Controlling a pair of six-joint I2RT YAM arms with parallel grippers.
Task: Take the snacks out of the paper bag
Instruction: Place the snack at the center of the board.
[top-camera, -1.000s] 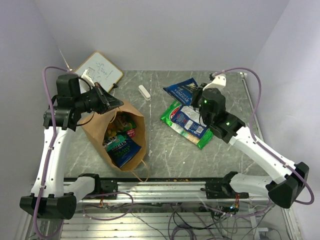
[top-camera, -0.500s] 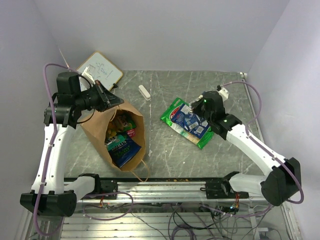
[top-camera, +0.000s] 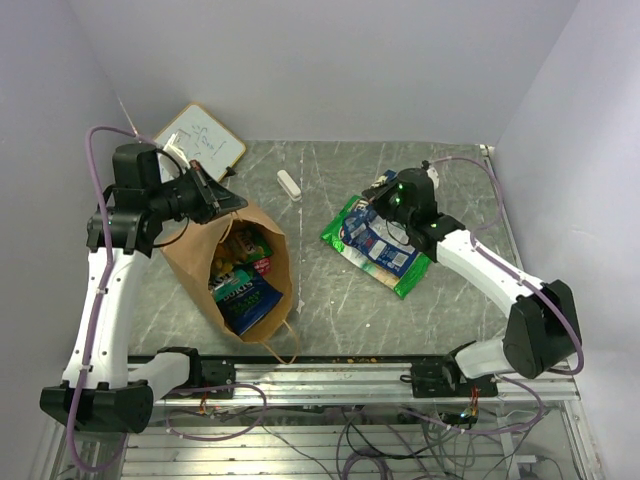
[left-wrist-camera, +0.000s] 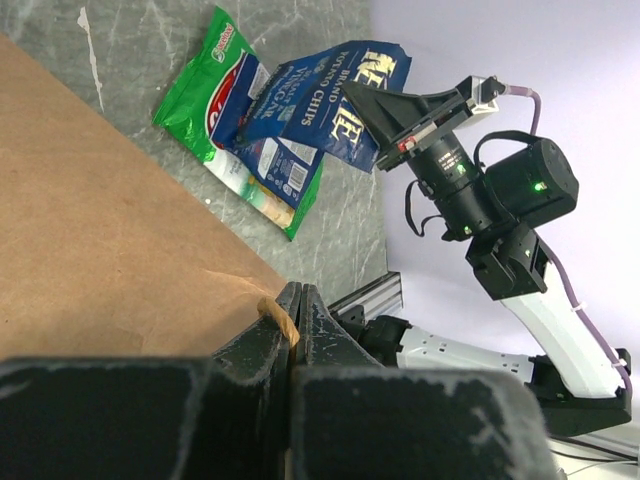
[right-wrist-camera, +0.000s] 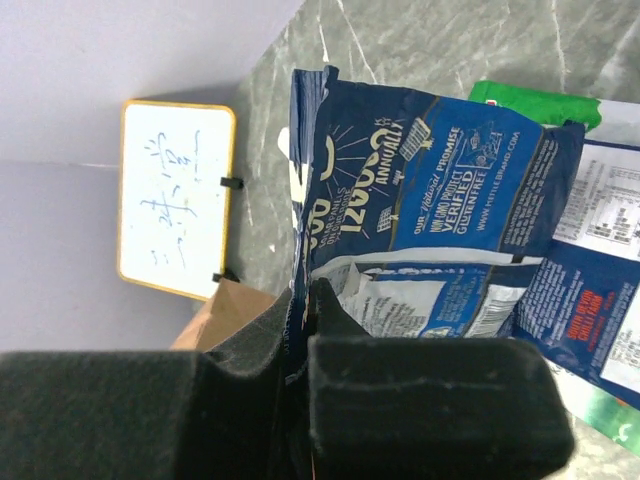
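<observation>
The brown paper bag (top-camera: 200, 262) stands upright with its mouth open upward. My left gripper (top-camera: 226, 204) is shut on its twisted paper handle (left-wrist-camera: 279, 316) at the rim. Inside the bag lie a multicoloured packet (top-camera: 245, 245), a tiny red one (top-camera: 263, 266) and a green and blue one (top-camera: 240, 295). My right gripper (top-camera: 380, 194) is shut on the edge of the blue packet (right-wrist-camera: 430, 180) and holds it just above the green packet (top-camera: 400, 275), which lies flat on the table. The left wrist view shows the blue packet (left-wrist-camera: 330, 100) and the green one (left-wrist-camera: 200, 100).
A wood-framed whiteboard (top-camera: 200, 143) leans at the back left and also shows in the right wrist view (right-wrist-camera: 175, 200). A small white block (top-camera: 289, 185) lies behind the bag. The walls stand close on the left, back and right. The rail (top-camera: 330, 378) runs along the near edge.
My right gripper has swung left and a little back with the blue packet, which now hangs over the green packet. The left gripper and the bag have not moved.
</observation>
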